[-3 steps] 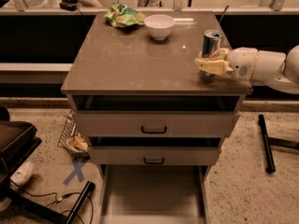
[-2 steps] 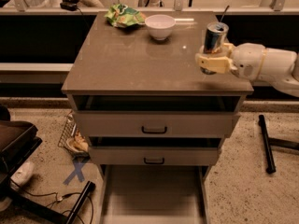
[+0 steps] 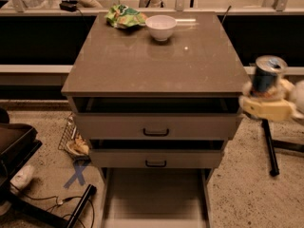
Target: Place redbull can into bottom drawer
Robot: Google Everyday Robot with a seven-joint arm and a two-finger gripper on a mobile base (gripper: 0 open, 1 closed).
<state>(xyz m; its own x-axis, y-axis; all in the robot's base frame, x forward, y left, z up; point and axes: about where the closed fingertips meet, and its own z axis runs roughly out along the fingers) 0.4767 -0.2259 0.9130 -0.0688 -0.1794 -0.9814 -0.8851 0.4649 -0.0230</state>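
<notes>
Gripper [image 3: 267, 101]: at the right edge of the view, off the right side of the cabinet, a little higher than the tabletop; its pale yellow fingers are clamped on the lower part of the can.
Can [image 3: 266, 76]: upright in the gripper, blue body and silver top, in the air beside the cabinet's right edge and clear of the tabletop.
Bottom drawer [image 3: 154, 196]: pulled far out at floor level, a shallow pale tray, well below and left of the can.
Upper drawers: two fronts with black handles [image 3: 156, 132], each showing a dark gap above.
Tabletop [image 3: 156, 61]: white bowl [image 3: 160, 26] near the back edge, green bag [image 3: 124, 16] just left of it.
Floor: blue cross [image 3: 76, 175] left of the cabinet.
</notes>
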